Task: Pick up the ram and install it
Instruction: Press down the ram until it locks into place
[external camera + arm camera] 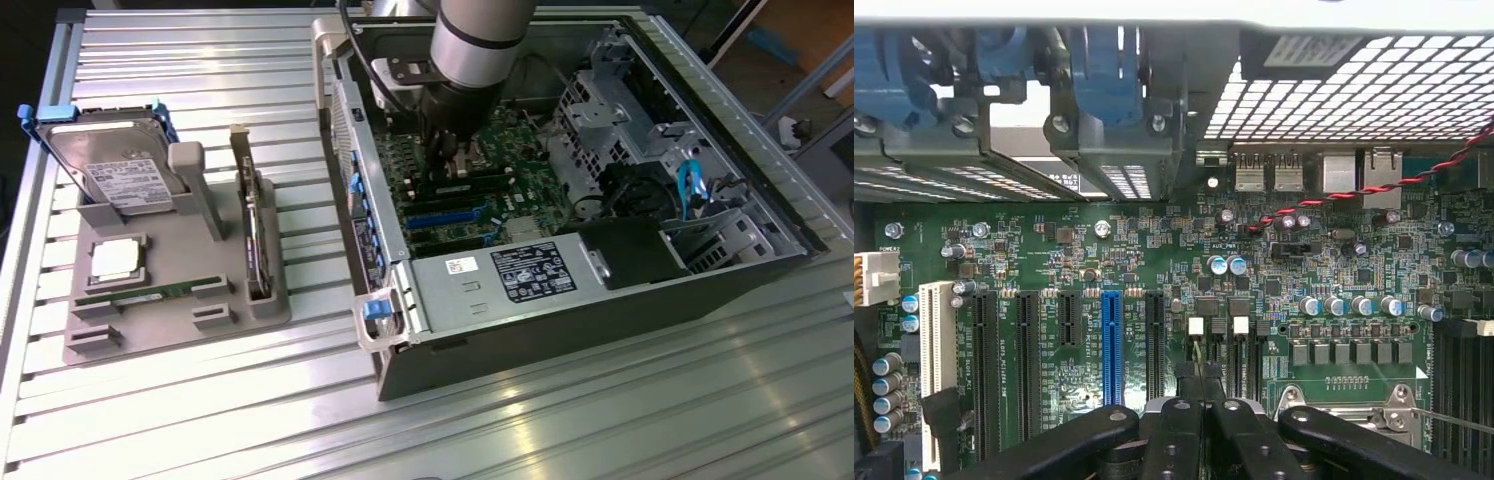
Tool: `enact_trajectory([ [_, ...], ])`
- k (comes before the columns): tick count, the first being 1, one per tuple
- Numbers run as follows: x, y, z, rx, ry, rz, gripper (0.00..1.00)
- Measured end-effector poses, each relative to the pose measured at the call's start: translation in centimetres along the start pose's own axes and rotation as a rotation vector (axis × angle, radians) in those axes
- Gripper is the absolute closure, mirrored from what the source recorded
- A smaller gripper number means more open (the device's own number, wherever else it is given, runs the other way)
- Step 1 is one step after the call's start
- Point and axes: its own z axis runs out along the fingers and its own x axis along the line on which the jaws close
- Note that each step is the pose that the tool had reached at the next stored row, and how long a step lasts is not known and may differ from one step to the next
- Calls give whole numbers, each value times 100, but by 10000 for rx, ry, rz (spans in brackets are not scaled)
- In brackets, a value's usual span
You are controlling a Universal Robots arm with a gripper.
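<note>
A long green ram stick (140, 294) lies flat along the front of the grey holder tray (174, 335) on the exterior view's left. My gripper (454, 165) is far from it, reaching down inside the open computer case (587, 300) over the motherboard (514, 215). In the wrist view the dark fingers (1184, 420) are shut together, and the gripper (1200, 378) ends just above the black memory slots with white clips (1196, 326). Nothing shows between the fingers. I cannot tell whether they touch the slots.
The tray also holds a silver hard drive (120, 175), a square processor (115, 260) and a dark card standing on edge (250, 215). Case walls, a drive cage (601, 110), blue cables (690, 185) and a red-black wire (1414, 175) are also in view.
</note>
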Motion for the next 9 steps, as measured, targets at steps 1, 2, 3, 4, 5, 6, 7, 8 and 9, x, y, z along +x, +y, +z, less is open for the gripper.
enact_trajectory([
  [1,0,0,1,0,0,-1,89],
  [2,1,0,1,-1,1,0,89],
  [3,1,0,2,-1,1,0,89],
  [4,1,0,3,-1,0,0,89],
  [5,1,0,6,-1,0,-1,89],
  [6,1,0,10,0,0,0,89],
  [7,1,0,13,-1,1,-1,89],
  [8,1,0,14,-1,3,-1,89],
  [9,1,0,15,-2,1,0,89],
])
